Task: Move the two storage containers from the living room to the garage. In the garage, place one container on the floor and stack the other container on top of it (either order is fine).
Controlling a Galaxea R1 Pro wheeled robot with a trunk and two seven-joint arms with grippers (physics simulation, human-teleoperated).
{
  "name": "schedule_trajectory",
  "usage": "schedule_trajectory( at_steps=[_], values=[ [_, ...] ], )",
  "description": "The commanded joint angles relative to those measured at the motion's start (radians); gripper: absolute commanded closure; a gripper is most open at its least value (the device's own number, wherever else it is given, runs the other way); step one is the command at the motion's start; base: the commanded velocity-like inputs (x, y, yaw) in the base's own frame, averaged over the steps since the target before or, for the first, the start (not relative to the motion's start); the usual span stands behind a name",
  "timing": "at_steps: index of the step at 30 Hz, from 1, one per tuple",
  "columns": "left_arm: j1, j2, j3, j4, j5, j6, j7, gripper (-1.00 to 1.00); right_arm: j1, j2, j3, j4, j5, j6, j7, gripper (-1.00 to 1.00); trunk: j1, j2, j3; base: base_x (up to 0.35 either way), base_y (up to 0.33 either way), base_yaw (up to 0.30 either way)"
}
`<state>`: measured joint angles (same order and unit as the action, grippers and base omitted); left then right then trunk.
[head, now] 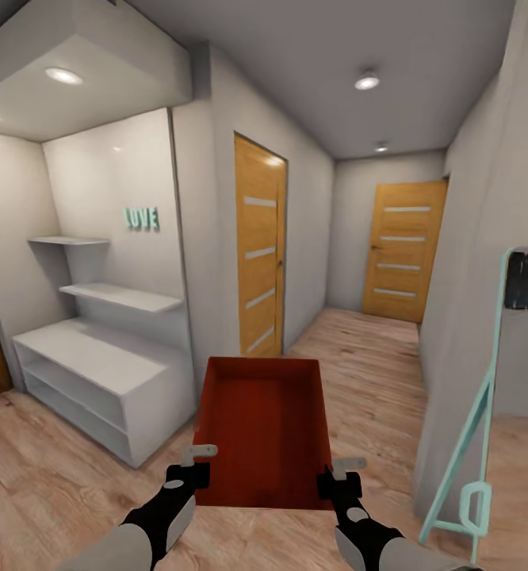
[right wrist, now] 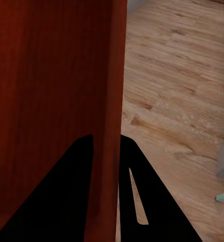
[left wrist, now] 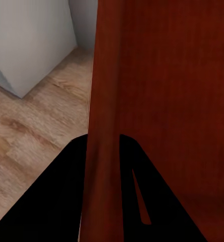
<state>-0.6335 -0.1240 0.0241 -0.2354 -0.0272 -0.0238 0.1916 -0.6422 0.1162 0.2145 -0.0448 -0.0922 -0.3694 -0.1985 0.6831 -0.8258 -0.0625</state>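
1. You are carrying one orange-red storage container (head: pixel 264 428) in front of you, held off the wood plank floor (head: pixel 359 357) between both arms.
2. Your left hand (head: pixel 191 466) is clenched on the container's left wall near its closest corner; in the left wrist view the thin red wall (left wrist: pixel 104 166) runs between the two dark fingers (left wrist: pixel 56 201).
3. Your right hand (head: pixel 339 476) is clenched on the right wall in the same way, and the right wrist view shows that wall (right wrist: pixel 108 166) pinched between its fingers (right wrist: pixel 152 201).
4. The container sits level, open side up, its long axis pointing away from you down the hallway.
5. To your left stands a white shelf unit (head: pixel 97 373) with two wall shelves above it and teal "LOVE" letters (head: pixel 142 218) on the wall.
6. One wooden door (head: pixel 259 250) is on the left wall just ahead; a second wooden door (head: pixel 403 252) closes the far end of the corridor.
7. A teal-framed standing mirror (head: pixel 486 388) leans at your right.
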Motion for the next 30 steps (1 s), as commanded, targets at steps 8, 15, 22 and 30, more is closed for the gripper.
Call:
schedule_trajectory(
  at_steps=[8, 15, 22, 30],
  values=[
    [0.000, 0.000, 0.017, 0.004, -0.002, -0.002, 0.060, 1.00, -0.002, 0.000, -0.032, -0.001, -0.017, -0.026, -0.016, 1.00, 0.001, -0.001, -0.002, 0.319, 0.178, -0.253],
    [0.000, 0.000, 0.016, 0.004, -0.002, -0.002, 0.060, 1.00, -0.002, 0.000, -0.032, -0.001, -0.017, -0.026, -0.016, 1.00, 0.001, -0.001, -0.002, 0.319, 0.178, -0.253],
    [0.000, 0.000, 0.016, 0.004, -0.002, -0.002, 0.060, 1.00, -0.002, 0.000, -0.032, -0.001, -0.017, -0.026, -0.016, 1.00, 0.001, -0.001, -0.002, 0.319, 0.178, -0.253],
    [0.000, 0.000, 0.016, 0.004, -0.002, -0.003, 0.060, 1.00, -0.002, 0.000, -0.032, -0.001, -0.017, -0.026, -0.016, 1.00, 0.001, -0.001, -0.002, 0.319, 0.178, -0.253]
  ],
)
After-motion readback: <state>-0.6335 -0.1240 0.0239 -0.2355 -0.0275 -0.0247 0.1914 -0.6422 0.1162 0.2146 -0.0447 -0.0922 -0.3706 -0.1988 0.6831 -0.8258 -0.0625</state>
